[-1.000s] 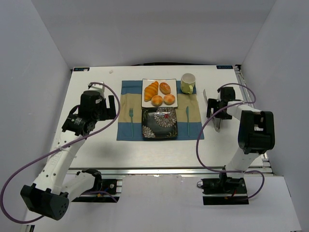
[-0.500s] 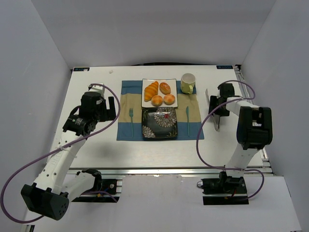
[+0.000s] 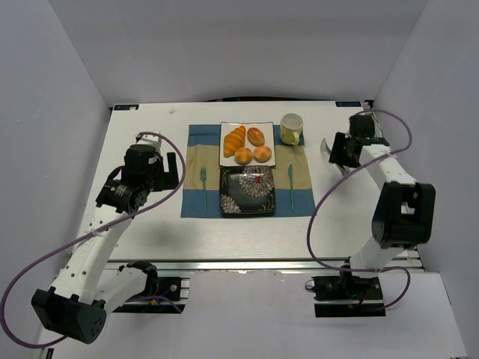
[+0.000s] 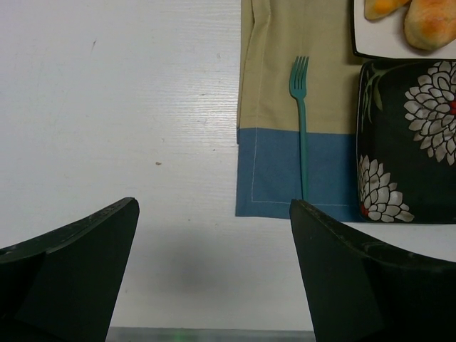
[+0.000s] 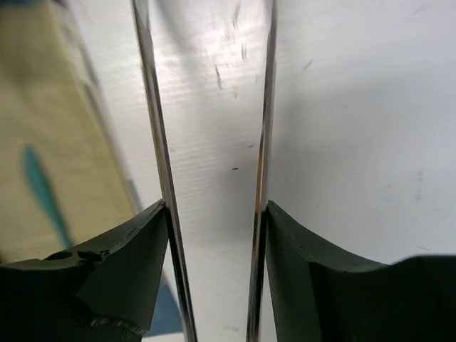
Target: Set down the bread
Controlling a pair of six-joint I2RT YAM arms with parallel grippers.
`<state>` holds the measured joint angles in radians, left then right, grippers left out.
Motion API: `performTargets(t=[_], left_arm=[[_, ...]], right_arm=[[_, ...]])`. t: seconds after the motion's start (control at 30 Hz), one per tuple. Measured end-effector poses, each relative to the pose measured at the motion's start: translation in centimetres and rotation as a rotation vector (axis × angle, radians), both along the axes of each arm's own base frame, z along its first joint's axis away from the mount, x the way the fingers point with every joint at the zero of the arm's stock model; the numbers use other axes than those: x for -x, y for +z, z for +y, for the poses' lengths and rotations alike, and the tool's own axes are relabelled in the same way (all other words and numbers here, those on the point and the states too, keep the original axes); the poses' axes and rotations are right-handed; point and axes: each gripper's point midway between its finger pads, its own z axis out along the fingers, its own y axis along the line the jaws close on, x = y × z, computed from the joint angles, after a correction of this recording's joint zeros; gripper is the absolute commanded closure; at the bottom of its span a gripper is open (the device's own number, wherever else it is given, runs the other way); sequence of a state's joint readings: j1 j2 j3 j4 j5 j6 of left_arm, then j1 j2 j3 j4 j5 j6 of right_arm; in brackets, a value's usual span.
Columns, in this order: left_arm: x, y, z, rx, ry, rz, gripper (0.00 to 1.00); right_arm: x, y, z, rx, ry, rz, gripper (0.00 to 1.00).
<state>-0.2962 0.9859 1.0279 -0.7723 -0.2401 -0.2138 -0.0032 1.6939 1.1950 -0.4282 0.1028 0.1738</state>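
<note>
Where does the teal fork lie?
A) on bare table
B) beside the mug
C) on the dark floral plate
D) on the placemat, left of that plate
D: the teal fork lies on the tan-and-blue cloth placemat, just left of the dark floral square plate.

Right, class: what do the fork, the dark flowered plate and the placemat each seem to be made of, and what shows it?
Fork: probably plastic; even matte teal, no metallic gleam.
Dark flowered plate: glazed ceramic or melamine, cannot tell which; glossy black with printed white flowers.
Placemat: fabric; a stitched hem line and a soft fold along its tan edge.
</note>
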Motion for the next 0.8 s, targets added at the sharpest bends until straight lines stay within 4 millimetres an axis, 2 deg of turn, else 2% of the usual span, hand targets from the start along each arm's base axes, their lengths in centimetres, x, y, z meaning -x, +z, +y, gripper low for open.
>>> performTargets(t=[0.13, 0.23, 0.33, 0.4, 0.53, 0.8], left_arm=[[0.5, 0.5, 0.1, 0.01, 0.003, -0.014, 0.02], [0.7, 0.9, 0.1, 0.02, 0.006, -0.029, 0.02], [0.8, 1.2, 0.1, 0.028, 0.009, -0.039, 0.02], [0.9, 1.3, 0.1, 0.033, 0.013, -0.044, 0.02], [0.9, 1.4, 0.1, 0.046, 0.022, -0.047, 0.02], [1.0, 1.6, -0.1, 0.085, 0.049, -0.055, 0.02]], right_arm=[[-0.2, 9.2, 0.2, -0.025, -0.032, -0.19, 0.42], [0.8, 16.0, 0.5, -0.041, -0.037, -0.333, 0.43], [2.4, 20.5, 1.3, -0.052, -0.014, -0.419, 0.43], [3.8, 21.8, 2.3, -0.061, 0.017, -0.43, 0.43], [6.4, 22.1, 5.0, -0.08, 0.102, -0.392, 0.43], [10.8, 21.2, 14.9, -0.188, 0.37, -0.324, 0.44]])
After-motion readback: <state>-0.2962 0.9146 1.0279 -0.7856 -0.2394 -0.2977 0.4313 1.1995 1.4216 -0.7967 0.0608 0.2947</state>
